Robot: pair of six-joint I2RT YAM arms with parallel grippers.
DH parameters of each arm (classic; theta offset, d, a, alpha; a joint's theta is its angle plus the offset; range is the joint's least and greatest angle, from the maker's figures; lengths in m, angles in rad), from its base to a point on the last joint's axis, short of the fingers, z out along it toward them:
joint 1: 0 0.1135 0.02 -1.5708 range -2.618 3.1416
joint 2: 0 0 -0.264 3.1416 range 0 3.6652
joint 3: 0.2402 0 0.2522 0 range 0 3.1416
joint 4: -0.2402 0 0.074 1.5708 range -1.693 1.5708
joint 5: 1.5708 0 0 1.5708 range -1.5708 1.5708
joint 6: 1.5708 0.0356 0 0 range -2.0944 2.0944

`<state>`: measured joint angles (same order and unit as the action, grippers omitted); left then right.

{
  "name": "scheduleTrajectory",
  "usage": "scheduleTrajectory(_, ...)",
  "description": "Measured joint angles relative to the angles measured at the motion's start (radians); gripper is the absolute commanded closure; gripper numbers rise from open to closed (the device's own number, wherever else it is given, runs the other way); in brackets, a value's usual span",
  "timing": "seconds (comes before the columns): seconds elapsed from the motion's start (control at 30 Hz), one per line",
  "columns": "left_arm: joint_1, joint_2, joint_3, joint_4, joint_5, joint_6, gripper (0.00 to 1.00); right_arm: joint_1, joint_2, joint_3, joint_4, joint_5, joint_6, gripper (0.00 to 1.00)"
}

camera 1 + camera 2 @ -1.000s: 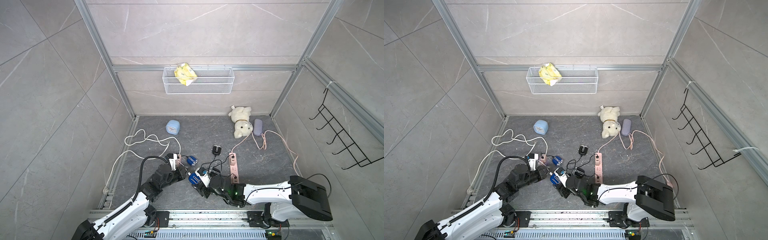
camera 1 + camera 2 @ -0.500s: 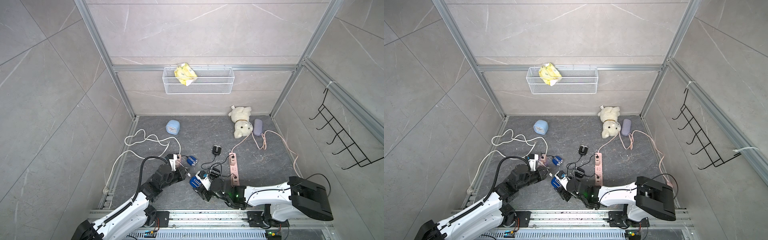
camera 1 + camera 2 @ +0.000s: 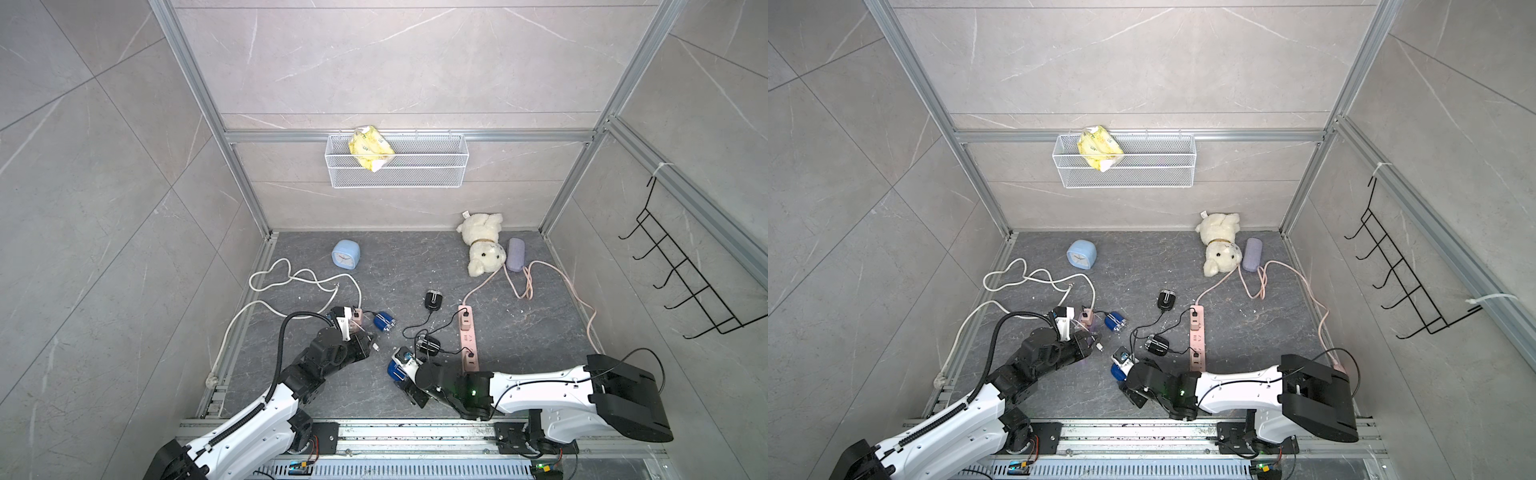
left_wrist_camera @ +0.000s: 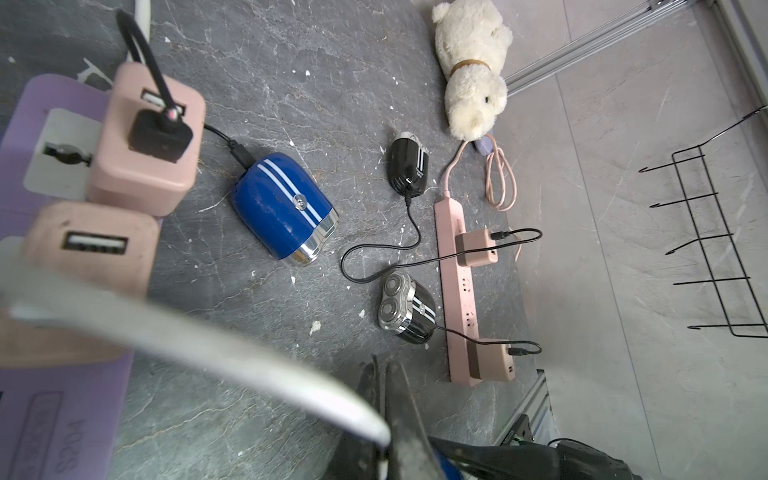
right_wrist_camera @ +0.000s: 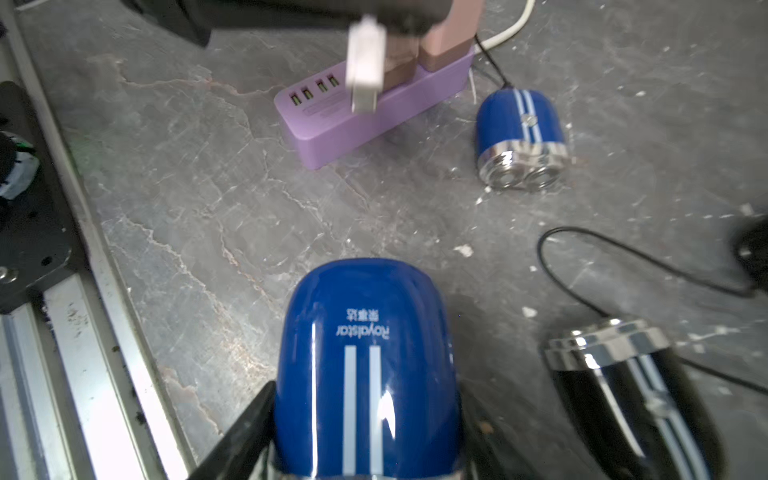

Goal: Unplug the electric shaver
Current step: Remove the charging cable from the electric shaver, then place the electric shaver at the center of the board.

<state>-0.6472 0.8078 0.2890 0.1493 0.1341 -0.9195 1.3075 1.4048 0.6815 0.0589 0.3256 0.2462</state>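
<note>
You have the right arm (image 3: 540, 380) low over the front edge of the floor (image 3: 415, 266), about midway along it. The right jaws stand part-open, gripping a blue electric shaver (image 5: 365, 324) on both sides. The shaver's rounded end faces the purple power strip (image 5: 374, 116) and shows no lead in it. The left arm (image 3: 257, 419) reaches in from the front left corner, and the left jaws are shut tight on a white cable (image 4: 249, 353). Its USB plug (image 5: 365, 66) hangs free near the purple strip, apart from both adapters there. One pink adapter (image 4: 91, 249) has an empty port. The other pink adapter (image 4: 145, 137) carries a black lead to a second blue shaver (image 4: 282, 208), which lies just beside the strip. Near the middle of the floor, the near black shaver (image 4: 409, 309) and the far black shaver (image 4: 407, 166) are both wired to a pink power strip (image 4: 457, 270). You cannot tell whether the held shaver touches the floor.
</note>
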Motion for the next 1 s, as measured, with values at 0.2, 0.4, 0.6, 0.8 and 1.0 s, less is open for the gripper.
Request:
scheduleTrajectory(0.2, 0.0, 0.044, 0.016, -0.01, 0.012, 0.015, 1.0, -0.073, 0.047, 0.307, -0.176, 0.076, -0.075, 0.65)
scheduleTrajectory(0.4, 0.0, 0.047, 0.029, -0.015, 0.034, 0.025, 1.0, -0.262, 0.132, 0.441, -0.286, 0.037, -0.094, 0.64)
scheduleTrajectory(0.6, 0.0, 0.047, 0.029, -0.015, 0.046, 0.032, 1.0, -0.418, 0.334, 0.652, -0.394, -0.08, -0.09, 0.64)
scheduleTrajectory(0.8, 0.0, 0.048, 0.044, -0.028, 0.061, 0.042, 1.0, -0.504, 0.471, 0.788, -0.449, -0.167, -0.081, 0.64)
scheduleTrajectory(1.0, 0.0, 0.056, 0.072, -0.053, 0.071, 0.058, 1.0, -0.55, 0.583, 0.851, -0.455, -0.243, -0.063, 0.64)
